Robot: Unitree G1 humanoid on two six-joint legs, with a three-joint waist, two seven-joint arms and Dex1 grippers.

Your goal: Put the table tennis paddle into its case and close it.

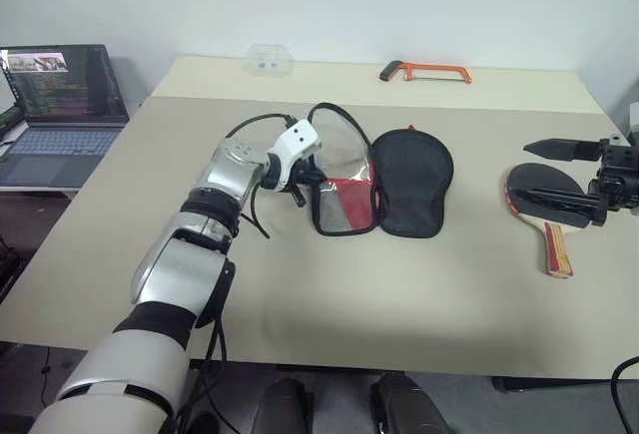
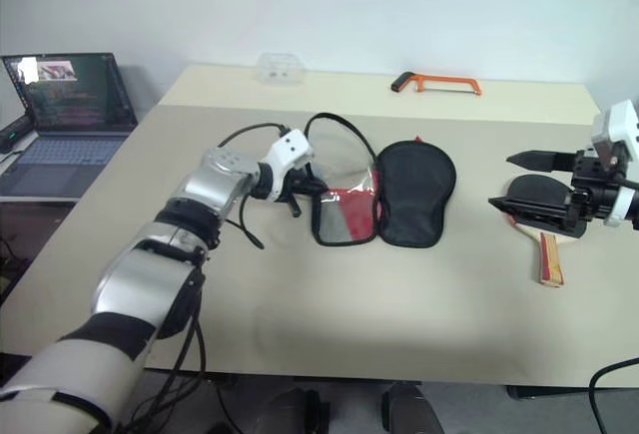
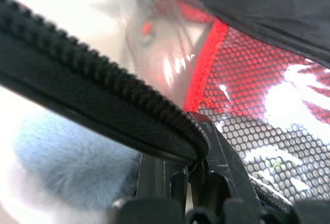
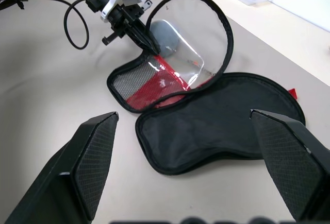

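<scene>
The case (image 1: 411, 183) lies unzipped mid-table, its black half flat on the right. Its other half, with red mesh and a clear panel (image 4: 175, 54), is tilted up on the left. My left gripper (image 1: 312, 180) is shut on that half's zip edge (image 3: 129, 116). A grey round charm (image 4: 165, 33) shows behind the clear panel. The table tennis paddle (image 1: 549, 177) rests black face up at the table's right, handle toward the front edge. Just above the paddle hovers my right gripper (image 2: 504, 182), open and empty, pointing toward the case.
An orange hacksaw (image 1: 424, 73) and a small clear box (image 1: 268, 58) lie at the table's far edge. An open laptop (image 1: 60, 105) stands on a side surface to the left. A black cable (image 4: 77, 23) loops beside my left wrist.
</scene>
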